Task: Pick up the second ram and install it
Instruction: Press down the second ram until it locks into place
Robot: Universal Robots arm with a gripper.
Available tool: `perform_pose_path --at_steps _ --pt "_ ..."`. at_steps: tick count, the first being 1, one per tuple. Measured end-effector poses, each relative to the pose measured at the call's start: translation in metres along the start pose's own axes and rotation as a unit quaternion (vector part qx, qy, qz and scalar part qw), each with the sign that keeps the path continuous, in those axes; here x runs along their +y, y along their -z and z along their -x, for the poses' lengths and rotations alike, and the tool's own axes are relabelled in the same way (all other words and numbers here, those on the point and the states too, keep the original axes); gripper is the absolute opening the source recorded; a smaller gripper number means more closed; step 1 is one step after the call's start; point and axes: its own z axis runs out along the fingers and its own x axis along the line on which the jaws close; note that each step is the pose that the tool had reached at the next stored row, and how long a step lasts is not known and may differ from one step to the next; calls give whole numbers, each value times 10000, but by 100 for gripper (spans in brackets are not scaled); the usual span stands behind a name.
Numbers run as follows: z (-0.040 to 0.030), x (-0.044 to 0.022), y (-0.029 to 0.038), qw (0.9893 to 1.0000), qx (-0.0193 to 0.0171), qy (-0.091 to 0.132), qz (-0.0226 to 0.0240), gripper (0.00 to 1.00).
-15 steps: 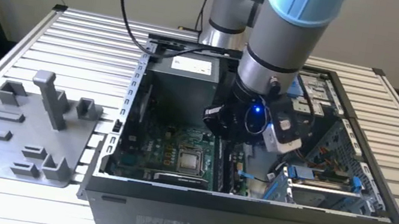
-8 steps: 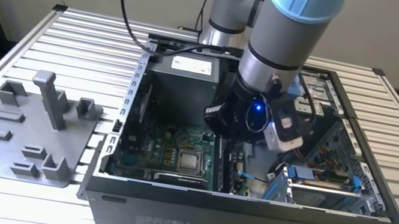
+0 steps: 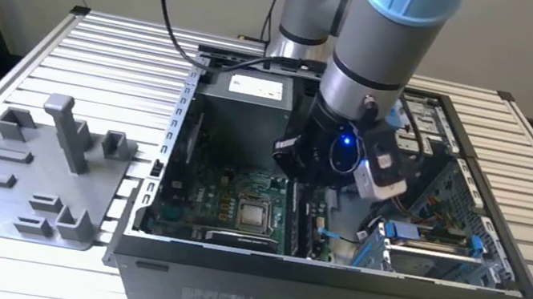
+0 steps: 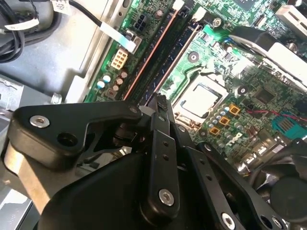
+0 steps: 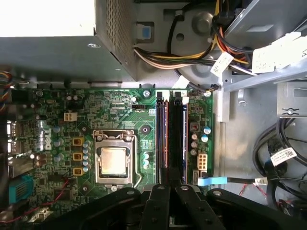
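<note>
Two long dark sticks stand side by side in the memory slots of the green motherboard (image 5: 120, 115). The second ram (image 5: 176, 143) (image 4: 178, 56) is the one nearer to the processor socket (image 5: 114, 160), dark with black chips. My gripper (image 5: 171, 189) (image 4: 159, 103) is down over its near part, the black fingers (image 5: 158, 201) pressed together on the stick's top edge. The other stick (image 5: 163, 143) shows a reddish-blue edge. In the exterior view my gripper (image 3: 318, 200) reaches down inside the open computer case (image 3: 333, 270), right above the slots.
A power supply box (image 3: 255, 87) sits at the back of the case. Bundled cables (image 5: 192, 57) and a drive cage (image 3: 435, 247) crowd the side beyond the slots. A grey plastic fixture tray (image 3: 34, 176) lies on the slatted table at the exterior view's left.
</note>
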Motion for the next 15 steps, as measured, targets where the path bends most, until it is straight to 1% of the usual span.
perform_pose_path --at_steps 15 --pt "-1 2 81 10000 0 0 0 11"
